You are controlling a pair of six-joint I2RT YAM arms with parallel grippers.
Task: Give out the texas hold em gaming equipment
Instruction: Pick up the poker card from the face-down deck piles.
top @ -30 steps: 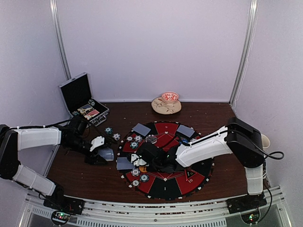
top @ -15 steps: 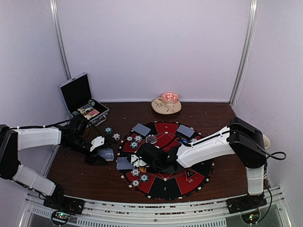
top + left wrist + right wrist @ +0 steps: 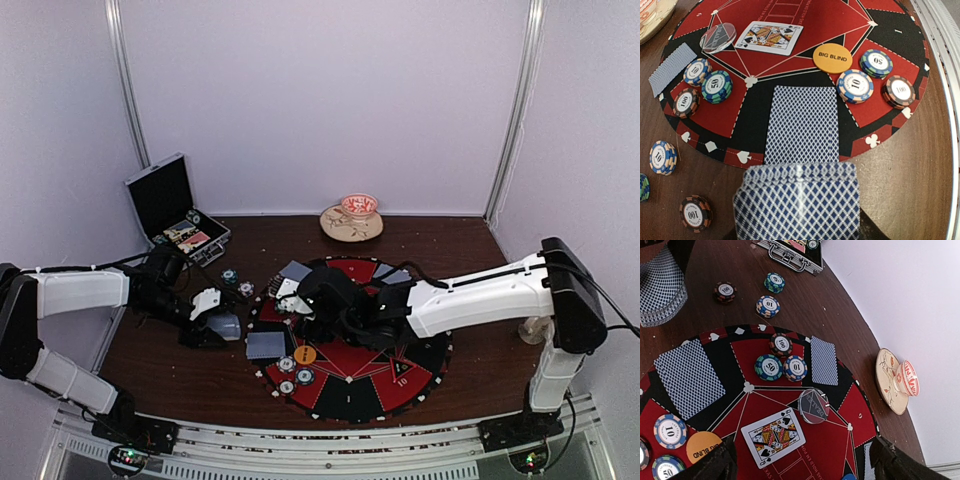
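My left gripper (image 3: 215, 325) is shut on a deck of blue-backed playing cards (image 3: 797, 202) just off the round mat's left edge; the deck hides its fingers. My right gripper (image 3: 805, 465) hangs open over the mat (image 3: 840, 440), above a face-up queen of spades (image 3: 773, 436) and a clear dealer button (image 3: 813, 405), with nothing between its fingers. An orange BIG BLIND disc (image 3: 832, 58) lies free on the mat beside chips marked 10 (image 3: 855, 85), 50 (image 3: 875, 62) and 100 (image 3: 898, 91). Face-down cards (image 3: 801, 124) lie at the mat's edge.
An open black case (image 3: 175, 210) stands at the back left. A saucer with a cup (image 3: 352, 220) sits at the back centre. Loose chips (image 3: 768, 306) lie on the wood between case and mat. More chips (image 3: 715, 85) are stacked on the mat's far-left part.
My right gripper has opened and risen nearly straight up from the mat, leaving the orange disc on the mat. The left arm and its deck have not moved.
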